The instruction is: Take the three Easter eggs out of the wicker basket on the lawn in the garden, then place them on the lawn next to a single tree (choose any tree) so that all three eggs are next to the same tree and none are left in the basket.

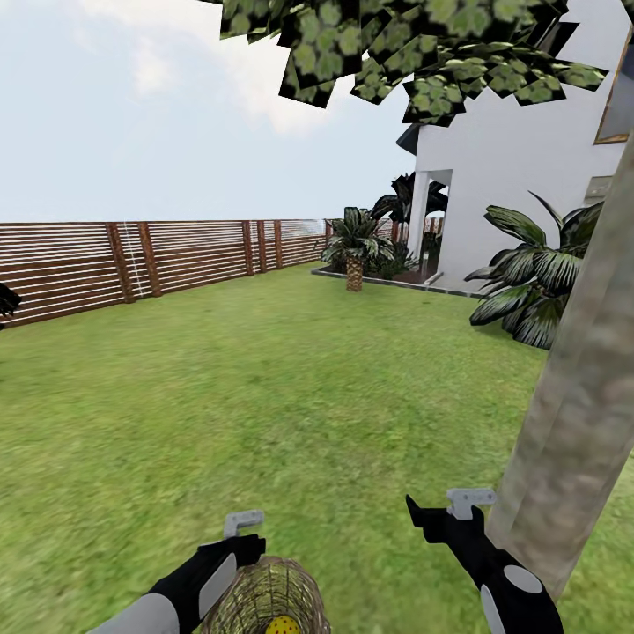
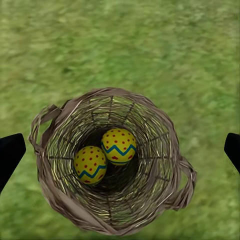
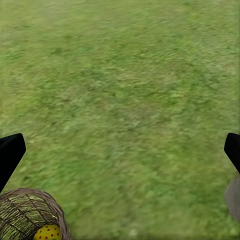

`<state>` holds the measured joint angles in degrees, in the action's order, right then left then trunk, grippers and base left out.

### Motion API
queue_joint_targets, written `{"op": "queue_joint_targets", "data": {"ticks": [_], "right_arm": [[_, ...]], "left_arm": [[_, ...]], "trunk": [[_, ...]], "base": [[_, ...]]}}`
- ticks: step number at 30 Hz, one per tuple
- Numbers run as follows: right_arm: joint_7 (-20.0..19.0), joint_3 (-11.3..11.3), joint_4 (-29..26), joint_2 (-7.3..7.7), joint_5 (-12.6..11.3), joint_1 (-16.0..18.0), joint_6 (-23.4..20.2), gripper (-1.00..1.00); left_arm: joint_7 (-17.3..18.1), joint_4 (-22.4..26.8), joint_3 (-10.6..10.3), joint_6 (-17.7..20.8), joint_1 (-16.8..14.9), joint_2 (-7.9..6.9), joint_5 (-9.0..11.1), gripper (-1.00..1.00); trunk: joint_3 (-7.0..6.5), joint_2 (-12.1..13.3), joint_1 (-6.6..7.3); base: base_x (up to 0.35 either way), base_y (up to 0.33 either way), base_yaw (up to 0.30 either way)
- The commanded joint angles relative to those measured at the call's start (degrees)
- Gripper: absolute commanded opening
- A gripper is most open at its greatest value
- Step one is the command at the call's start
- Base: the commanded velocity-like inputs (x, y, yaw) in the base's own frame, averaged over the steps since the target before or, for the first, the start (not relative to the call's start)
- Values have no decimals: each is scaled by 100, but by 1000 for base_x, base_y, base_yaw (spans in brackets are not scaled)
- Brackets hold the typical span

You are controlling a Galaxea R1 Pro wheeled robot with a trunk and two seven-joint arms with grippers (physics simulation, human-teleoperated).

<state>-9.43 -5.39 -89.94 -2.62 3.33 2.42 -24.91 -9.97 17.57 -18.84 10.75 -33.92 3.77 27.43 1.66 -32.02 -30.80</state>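
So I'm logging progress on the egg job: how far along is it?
Early, it seems. Two Easter eggs lie in the wicker basket, and no egg shows on the lawn; a third egg's whereabouts can't be told. In hand: nothing; the left gripper hangs open above the basket and the right gripper is open over grass. Left: lift the eggs out and set them by the tree.

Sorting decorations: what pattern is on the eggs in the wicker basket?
Yellow eggs with red dots and a blue zigzag band; clearest in the left wrist view.

I can read no text, label, brand, number or sign on anything in front of me in these views.
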Motion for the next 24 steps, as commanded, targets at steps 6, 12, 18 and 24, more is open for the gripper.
{"op": "queue_joint_targets", "data": {"ticks": [6,12,18,24], "right_arm": [[-49,-16,-9,-7,36,5,-30,100],[9,-26,20,-9,43,5,-26,100],[12,-31,28,-10,49,4,-26,100],[12,-32,29,-10,60,4,-31,100]], "left_arm": [[-45,13,-48,25,-4,-4,53,100],[-103,135,-27,128,-138,14,32,100],[-177,379,-40,1997,-827,26,4,100],[-743,403,-44,3092,-1250,47,-8,100]], "trunk": [[12,-11,-3],[12,-11,-3],[12,-11,-3],[12,-11,-3]], "base": [[0,0,0],[0,0,0],[0,0,0],[0,0,0]]}}
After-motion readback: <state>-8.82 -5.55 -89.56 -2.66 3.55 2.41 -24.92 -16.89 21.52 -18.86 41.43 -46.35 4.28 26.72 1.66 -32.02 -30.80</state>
